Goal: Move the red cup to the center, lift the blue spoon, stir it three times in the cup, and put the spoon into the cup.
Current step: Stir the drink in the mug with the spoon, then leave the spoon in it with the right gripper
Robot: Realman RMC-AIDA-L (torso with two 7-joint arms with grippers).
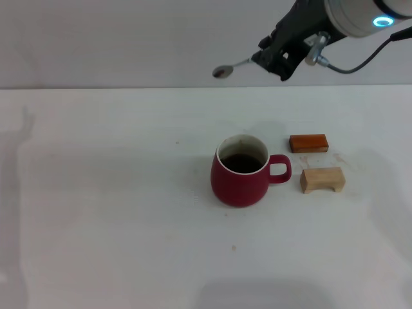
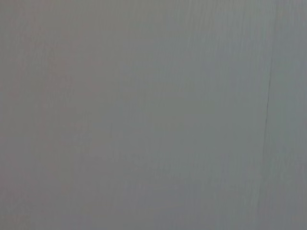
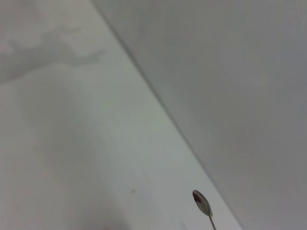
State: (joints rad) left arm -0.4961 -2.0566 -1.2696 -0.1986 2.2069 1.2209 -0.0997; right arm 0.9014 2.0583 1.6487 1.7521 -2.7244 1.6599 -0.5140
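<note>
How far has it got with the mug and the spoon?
The dark red ceramic mug already stands mid-table, dark liquid inside. In hand: the right gripper holds the metal-bowled spoon high above the table, nearly level, well clear of the mug. Whether any stirring has happened can't be told; putting the spoon into the mug remains. The left arm is out of sight.

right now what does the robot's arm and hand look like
Only the right arm shows: a pale grey rounded casing with a glowing cyan ring. Its right hand is black and blocky, with a silver fitting and a black cable looping beside it. The left arm is out of view.
</note>
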